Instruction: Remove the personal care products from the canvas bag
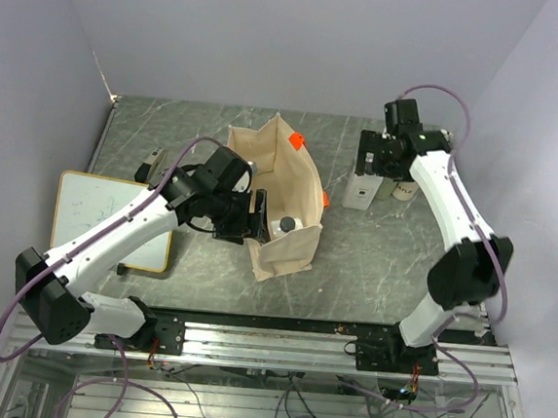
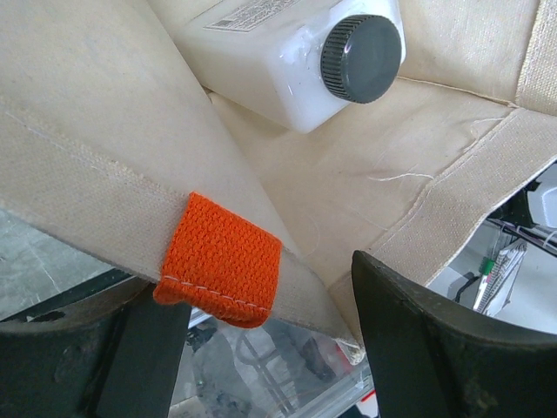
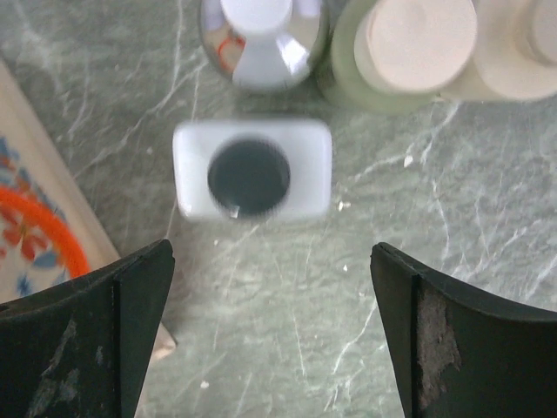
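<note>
The canvas bag [image 1: 281,185] stands open mid-table. Its beige rim [image 2: 87,157] with an orange handle tab [image 2: 222,261] runs between the fingers of my left gripper [image 1: 256,217] [image 2: 257,305], which is open and straddles the rim. Inside lies a white squarish bottle with a dark cap [image 2: 331,52] [image 1: 287,226]. My right gripper [image 1: 369,166] [image 3: 271,261] is open and empty over the table. Just beyond its fingertips a white dark-capped bottle [image 3: 252,170] [image 1: 362,190] stands upright. Behind that stand a clear round bottle [image 3: 264,35] and cream-coloured bottles [image 3: 418,48].
A flat whiteboard [image 1: 112,219] lies at the left, with a small grey object [image 1: 149,166] behind it. The bag's printed side and orange handle [image 3: 39,231] lie close to my right gripper's left finger. Walls close in the table at the back and sides.
</note>
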{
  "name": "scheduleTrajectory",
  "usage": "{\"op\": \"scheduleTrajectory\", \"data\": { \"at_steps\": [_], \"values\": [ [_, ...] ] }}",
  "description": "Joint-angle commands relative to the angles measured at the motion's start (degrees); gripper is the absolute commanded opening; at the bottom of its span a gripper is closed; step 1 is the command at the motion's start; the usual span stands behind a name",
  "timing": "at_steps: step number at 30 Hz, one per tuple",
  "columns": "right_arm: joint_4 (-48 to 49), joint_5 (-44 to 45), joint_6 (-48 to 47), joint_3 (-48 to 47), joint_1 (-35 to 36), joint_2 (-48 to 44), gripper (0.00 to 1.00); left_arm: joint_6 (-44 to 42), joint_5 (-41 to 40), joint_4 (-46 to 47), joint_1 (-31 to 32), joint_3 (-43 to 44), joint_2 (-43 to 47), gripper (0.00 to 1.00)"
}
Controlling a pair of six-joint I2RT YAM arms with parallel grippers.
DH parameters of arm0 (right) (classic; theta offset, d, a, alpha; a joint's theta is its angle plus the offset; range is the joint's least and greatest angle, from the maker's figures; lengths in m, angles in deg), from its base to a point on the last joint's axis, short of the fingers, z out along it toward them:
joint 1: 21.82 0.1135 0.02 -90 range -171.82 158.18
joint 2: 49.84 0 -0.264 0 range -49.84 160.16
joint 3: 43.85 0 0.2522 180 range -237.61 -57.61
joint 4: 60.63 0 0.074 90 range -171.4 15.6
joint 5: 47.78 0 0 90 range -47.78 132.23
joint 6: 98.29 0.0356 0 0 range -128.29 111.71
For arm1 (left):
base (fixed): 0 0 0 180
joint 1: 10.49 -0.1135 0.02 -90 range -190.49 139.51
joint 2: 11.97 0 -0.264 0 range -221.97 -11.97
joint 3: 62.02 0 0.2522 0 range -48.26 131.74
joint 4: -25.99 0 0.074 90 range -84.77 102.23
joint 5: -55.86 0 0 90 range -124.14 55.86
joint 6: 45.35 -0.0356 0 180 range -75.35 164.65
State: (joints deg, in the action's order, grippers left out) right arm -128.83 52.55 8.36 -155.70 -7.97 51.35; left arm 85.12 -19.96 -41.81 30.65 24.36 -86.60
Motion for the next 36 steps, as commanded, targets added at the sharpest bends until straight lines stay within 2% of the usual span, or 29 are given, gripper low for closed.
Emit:
{"op": "scheduleTrajectory", "data": {
  "at_steps": [1,5,12,15,20,25,29,33,36],
  "values": [
    [0.94,-4.09,-0.4,7.63,0.04,-9.78,0.95,3.01,3.15,2.3,0.51,-3.02,3.86,0.8],
    [-0.08,-7.61,0.3,8.37,2.1,-14.44,0.95,4.84,5.09,3.98,0.56,-5.84,5.47,0.79],
    [-9.18,-6.31,3.34,-9.58,15.82,-9.58,0.92,4.72,5.82,3.62,1.23,-5.59,4.28,0.79],
    [-11.69,-6.82,6.66,-15.31,22.89,-7.27,0.86,6.32,6.2,5.47,1.86,-6.41,4.62,0.79],
    [-14.52,-6.61,10.35,-19.04,32.51,-3.98,0.74,8.61,6.06,8.59,3.44,-8.22,4.54,0.78],
    [-13.18,-7.12,11.78,-13.52,35.4,-4.28,0.68,7.32,4.93,7.7,3.76,-8.02,3.87,0.78],
    [-12.66,-6.48,12.47,-8.24,35.65,-5.45,0.68,7.57,5.12,8.62,3.8,-9.62,4.85,0.77],
    [-12.29,-6.39,12.76,-3.34,36.56,-6.4,0.72,8.21,5.68,10.18,3.8,-11.66,5.88,0.77],
    [-10.16,-5.67,11.72,1.26,37.82,-7.55,0.8,7.69,6.16,10.47,3.81,-12.72,5.78,0.78]
  ]
}}
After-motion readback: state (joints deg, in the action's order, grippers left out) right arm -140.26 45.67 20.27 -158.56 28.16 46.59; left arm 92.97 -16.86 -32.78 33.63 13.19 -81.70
